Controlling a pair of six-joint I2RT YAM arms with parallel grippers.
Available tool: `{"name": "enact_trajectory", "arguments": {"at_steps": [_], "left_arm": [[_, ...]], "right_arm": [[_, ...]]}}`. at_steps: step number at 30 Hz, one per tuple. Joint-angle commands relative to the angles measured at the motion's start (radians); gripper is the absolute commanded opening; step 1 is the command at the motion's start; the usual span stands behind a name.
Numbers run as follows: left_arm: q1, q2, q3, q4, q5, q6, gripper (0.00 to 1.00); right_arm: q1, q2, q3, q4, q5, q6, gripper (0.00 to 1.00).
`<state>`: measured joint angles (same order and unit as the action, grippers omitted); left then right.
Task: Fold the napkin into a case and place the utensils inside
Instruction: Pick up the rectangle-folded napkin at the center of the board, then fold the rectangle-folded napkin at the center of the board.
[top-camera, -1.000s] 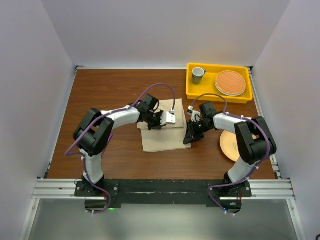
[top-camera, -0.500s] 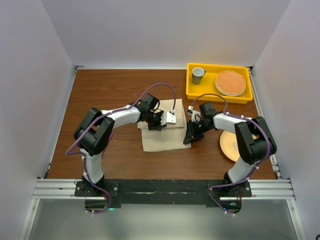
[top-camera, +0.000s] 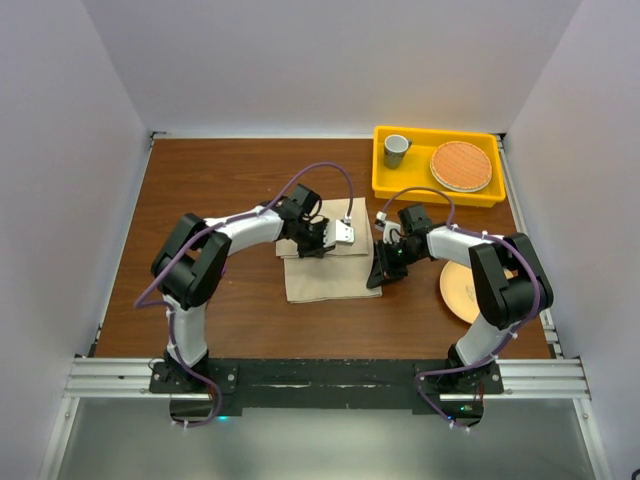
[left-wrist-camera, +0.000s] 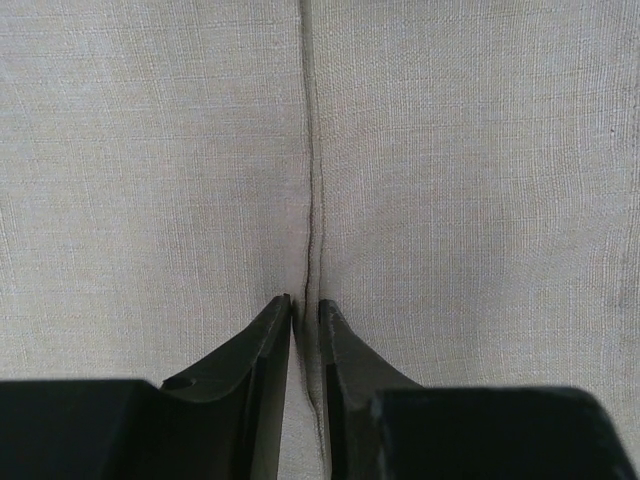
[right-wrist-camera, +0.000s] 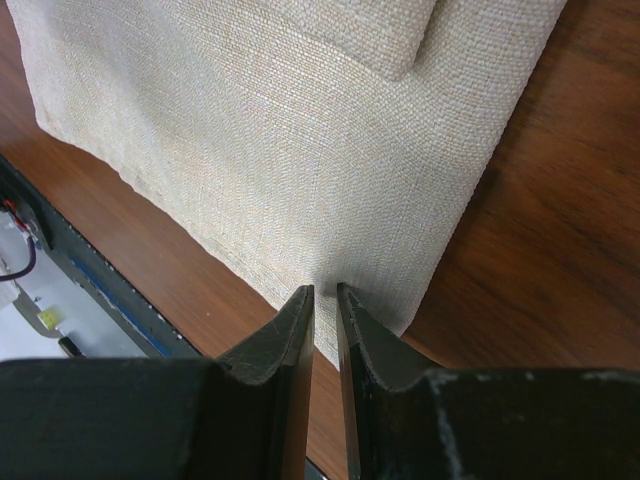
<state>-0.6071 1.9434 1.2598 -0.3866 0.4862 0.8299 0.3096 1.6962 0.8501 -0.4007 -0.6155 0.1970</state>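
Note:
The beige napkin (top-camera: 325, 278) lies folded on the wooden table between the two arms, with a second layer folded over its far part. The left gripper (top-camera: 322, 243) rests on that far layer. In the left wrist view its jaws (left-wrist-camera: 305, 305) stand almost together, pinching the cloth (left-wrist-camera: 150, 150) along a straight fold edge (left-wrist-camera: 310, 180). My right gripper (top-camera: 377, 278) is at the napkin's near right corner. In the right wrist view it (right-wrist-camera: 325, 292) is shut on the cloth's edge (right-wrist-camera: 280, 130), which puckers between the tips. A bit of a purple utensil shows beside the left arm.
A round peach plate (top-camera: 458, 292) lies on the table to the right, partly under the right arm. A yellow tray (top-camera: 385, 185) at the far right holds a grey cup (top-camera: 397, 149) and an orange round mat (top-camera: 461, 165). A black rail (top-camera: 320, 372) runs along the near edge.
The left gripper has opened slightly over the napkin's folded layer. The right arm and the napkin's corner in it have not moved.

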Motion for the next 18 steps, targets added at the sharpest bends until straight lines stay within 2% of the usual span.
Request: {"name": "enact_trajectory", "arguments": {"at_steps": [1,4,7,10,13,18], "left_arm": [[0.018,-0.008,0.056,-0.023,0.022,-0.022,0.23],[0.029,-0.003,0.066,-0.028,0.022,-0.015,0.21],[0.035,0.008,0.078,-0.034,0.023,-0.011,0.12],[0.035,0.006,0.078,-0.029,0.029,-0.008,0.09],[0.035,-0.001,0.081,-0.035,0.04,-0.008,0.1],[0.036,-0.004,0.082,-0.043,0.031,-0.006,0.17]], "right_arm": [[0.006,0.013,0.007,-0.004,0.033,-0.027,0.2],[0.006,0.013,0.007,-0.003,0.033,-0.027,0.2],[0.006,0.011,0.009,-0.003,0.033,-0.025,0.2],[0.006,0.011,0.01,-0.004,0.033,-0.025,0.2],[0.006,0.01,0.01,-0.006,0.034,-0.025,0.2],[0.006,0.005,0.009,-0.003,0.037,-0.024,0.2]]}}
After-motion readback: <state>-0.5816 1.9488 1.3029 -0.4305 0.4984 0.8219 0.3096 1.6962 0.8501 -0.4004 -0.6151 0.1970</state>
